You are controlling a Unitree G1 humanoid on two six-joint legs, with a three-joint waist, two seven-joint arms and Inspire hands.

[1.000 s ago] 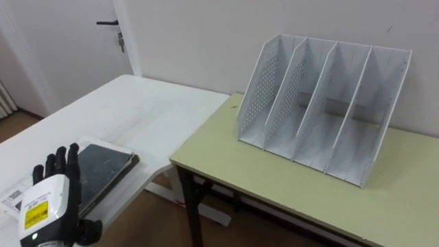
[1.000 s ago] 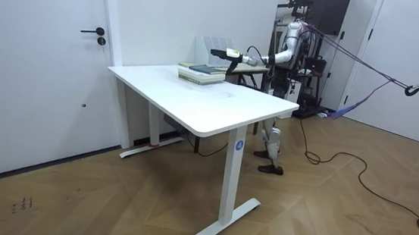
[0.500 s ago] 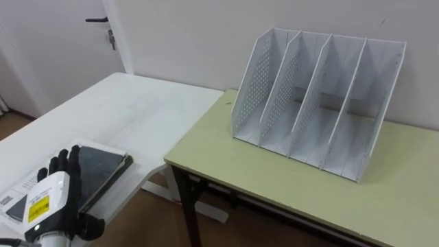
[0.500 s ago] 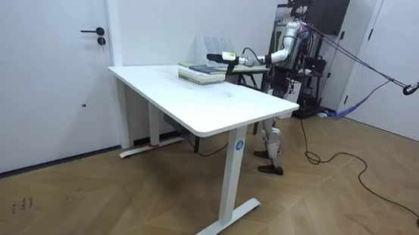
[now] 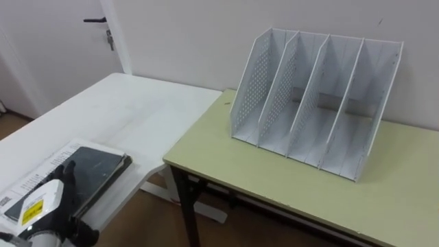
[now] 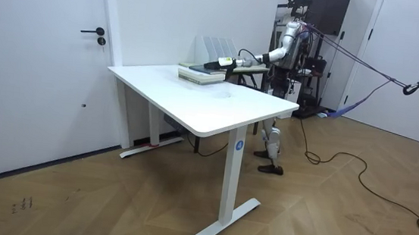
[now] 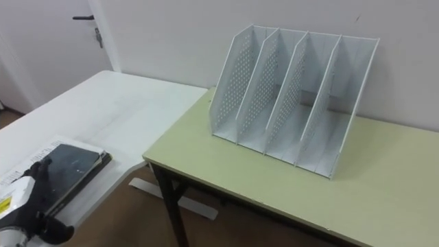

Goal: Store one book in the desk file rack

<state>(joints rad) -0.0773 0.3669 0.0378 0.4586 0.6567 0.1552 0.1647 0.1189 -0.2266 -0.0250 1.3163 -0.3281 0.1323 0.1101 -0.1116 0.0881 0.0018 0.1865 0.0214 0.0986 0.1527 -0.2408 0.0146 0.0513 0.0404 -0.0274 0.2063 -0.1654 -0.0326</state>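
My left hand (image 5: 42, 206), lowered since a second ago, lays spread fingers (image 5: 66, 177) on the dark book (image 5: 99, 171), near left; grasp pending, file rack (image 5: 315, 103) empty.

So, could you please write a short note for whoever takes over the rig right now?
Left hand: open, at the near end of the dark book, no grip on it yet.
Book: flat on the white table, on top of a white printed item.
File rack: upright on the green desk, all slots empty.
Done: nothing stored.
Left: grasp the book, carry it over, slot it into the rack.
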